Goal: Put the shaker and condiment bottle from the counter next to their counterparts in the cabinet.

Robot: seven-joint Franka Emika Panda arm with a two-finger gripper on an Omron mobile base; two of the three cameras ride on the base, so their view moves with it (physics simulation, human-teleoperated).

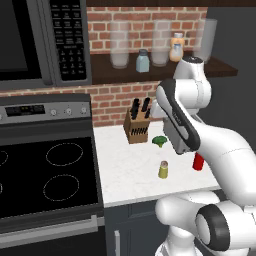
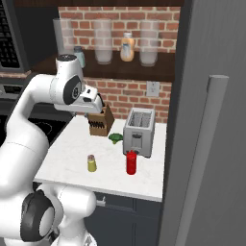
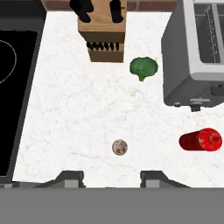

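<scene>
Two fingers (image 3: 111, 178) spread, shaker (image 3: 120, 147) between and beyond them, untouched

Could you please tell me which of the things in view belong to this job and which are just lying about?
Job:
shaker
red bottle
counter
blue shaker
orange bottle
shelf
gripper, open above the shaker

Lying about:
knife block
broccoli
toaster
stove
microwave
glasses on the shelf
</scene>
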